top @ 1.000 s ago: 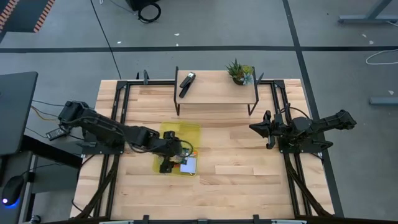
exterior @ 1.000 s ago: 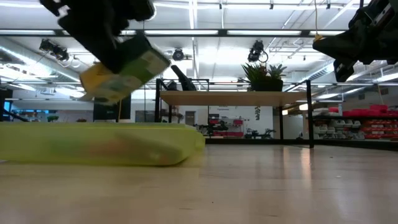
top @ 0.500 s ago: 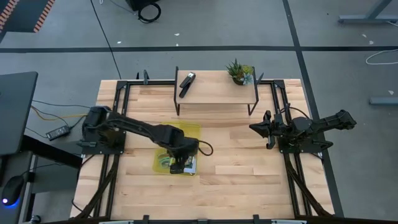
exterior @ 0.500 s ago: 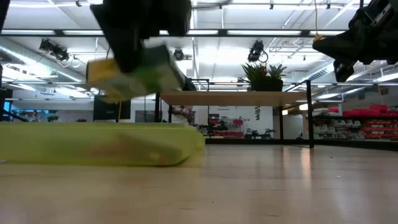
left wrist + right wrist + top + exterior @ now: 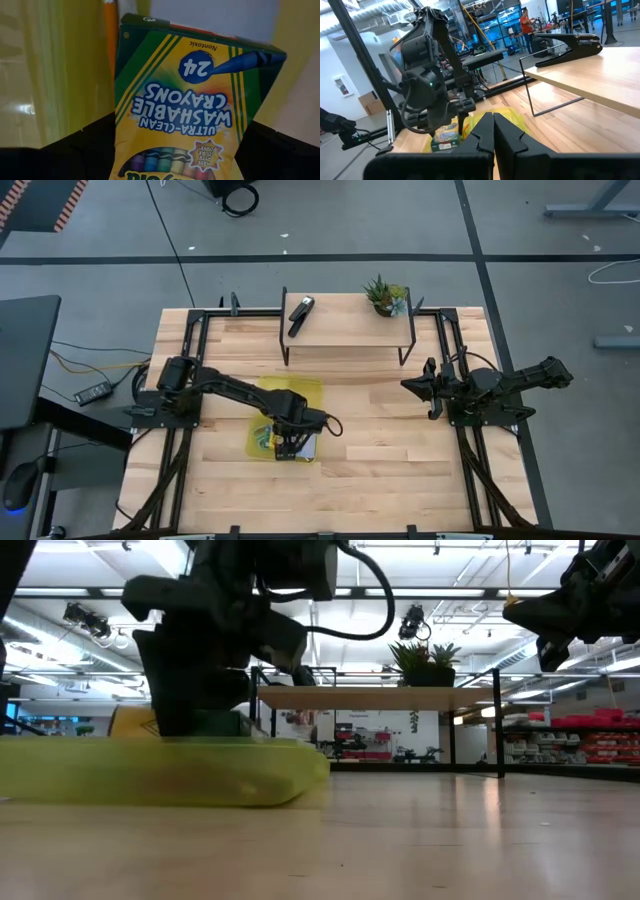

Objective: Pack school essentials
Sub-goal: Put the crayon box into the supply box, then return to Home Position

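The left gripper (image 5: 288,443) is low over the near end of the yellow pouch (image 5: 300,392), its fingers spread wide around the crayon box (image 5: 190,100), which it grips by the sides and is lowering in. An orange pen (image 5: 110,40) lies alongside in the pouch, so packing looks well along, though the rest of the contents are partly hidden. The right gripper (image 5: 408,385) waits closed and empty, well apart to the right.
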